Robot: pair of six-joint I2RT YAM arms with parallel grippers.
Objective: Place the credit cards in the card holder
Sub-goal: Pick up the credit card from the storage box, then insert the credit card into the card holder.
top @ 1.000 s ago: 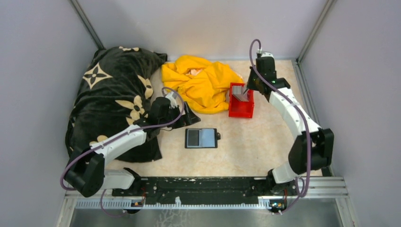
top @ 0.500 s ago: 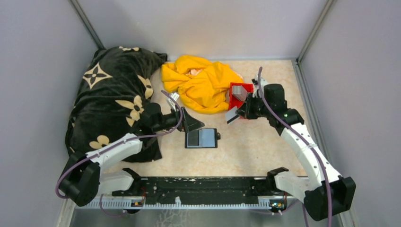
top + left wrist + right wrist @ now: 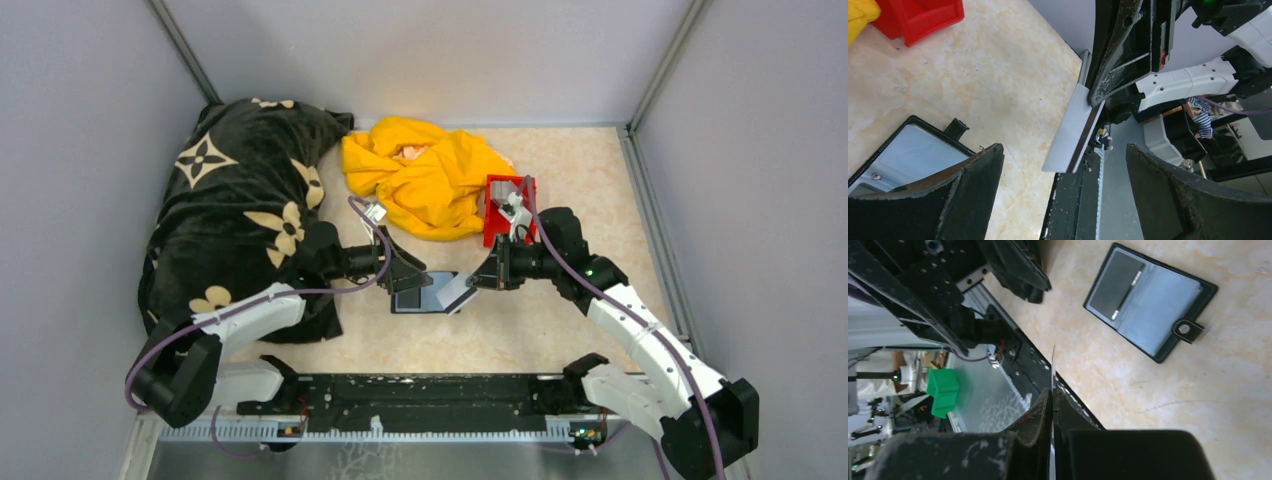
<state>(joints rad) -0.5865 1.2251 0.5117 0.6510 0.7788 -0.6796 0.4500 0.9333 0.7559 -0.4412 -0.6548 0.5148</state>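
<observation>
The card holder [image 3: 425, 298] lies open and flat on the beige table, its black snap tab at one side; the right wrist view shows its grey slotted inside [image 3: 1148, 300]. My right gripper [image 3: 480, 281] is shut on one grey-silver credit card [image 3: 457, 293], held tilted high above the holder's right edge. That card [image 3: 1073, 130] hangs in the air in the left wrist view, and is edge-on [image 3: 1053, 365] between my right fingertips. My left gripper [image 3: 410, 277] stands open over the holder's left part with nothing between its fingers [image 3: 973, 200].
A red plastic bin [image 3: 510, 212] stands behind the right gripper. A crumpled yellow cloth [image 3: 425, 175] lies at the back centre. A black blanket with cream flowers [image 3: 240, 200] covers the left side. Grey walls enclose the table.
The right arm has swung from the red bin down and left to the card holder, carrying the card. The left arm has moved right and forward over the holder, still open.
</observation>
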